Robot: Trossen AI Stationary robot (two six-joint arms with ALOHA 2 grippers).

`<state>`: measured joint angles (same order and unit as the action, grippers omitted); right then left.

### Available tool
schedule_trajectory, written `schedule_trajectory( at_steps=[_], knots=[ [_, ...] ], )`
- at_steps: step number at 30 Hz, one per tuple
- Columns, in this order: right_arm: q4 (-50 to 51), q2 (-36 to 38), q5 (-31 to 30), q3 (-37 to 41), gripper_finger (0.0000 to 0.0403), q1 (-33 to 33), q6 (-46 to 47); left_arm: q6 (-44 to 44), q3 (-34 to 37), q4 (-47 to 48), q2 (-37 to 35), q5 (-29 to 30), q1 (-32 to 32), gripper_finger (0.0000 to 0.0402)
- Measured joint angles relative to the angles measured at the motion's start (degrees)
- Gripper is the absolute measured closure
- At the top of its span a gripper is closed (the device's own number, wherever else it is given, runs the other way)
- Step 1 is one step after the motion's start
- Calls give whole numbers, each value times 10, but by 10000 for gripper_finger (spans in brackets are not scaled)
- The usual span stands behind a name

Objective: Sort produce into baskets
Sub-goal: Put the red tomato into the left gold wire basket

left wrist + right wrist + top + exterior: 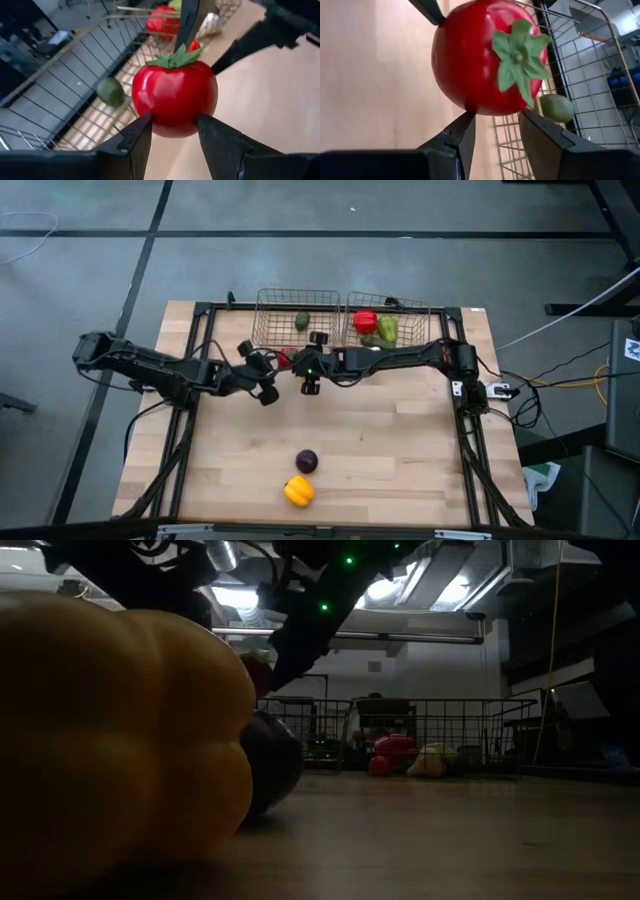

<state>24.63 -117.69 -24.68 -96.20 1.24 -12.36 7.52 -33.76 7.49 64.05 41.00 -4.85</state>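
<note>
1. Both arms met just in front of the baskets; right gripper jaws clamped on glossy red tomato [174, 97], left gripper jaws apart at tomato's side — looked like a handover.
2. Left wire basket [280, 325]: green piece [302, 321]. Right basket [415, 315]: red pepper [366, 321] + green veg.
3. Left on table [400, 450]: smooth purple ball [307, 461], lobed yellow pepper [298, 491].

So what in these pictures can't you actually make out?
- Low view: the yellow pepper fills the left side and hides most of the purple ball.
- High view: the tomato is a sliver between the left gripper and right gripper; which one grips it is unclear.
- Wrist views: both baskets are cut off by the edges.
</note>
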Motion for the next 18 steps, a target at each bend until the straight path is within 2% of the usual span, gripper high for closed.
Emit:
schedule_trajectory(
  at_steps=[9,14,18],
  knots=[
    [-26,0,-17,0,251,34,-16,-64,0,-51,1,-2,76,243],
    [-45,0,-17,0,251,54,-27,-89,0,-80,1,-44,125,243],
    [-65,0,-17,0,251,69,-34,-104,0,-84,1,-49,160,243]
  ],
)
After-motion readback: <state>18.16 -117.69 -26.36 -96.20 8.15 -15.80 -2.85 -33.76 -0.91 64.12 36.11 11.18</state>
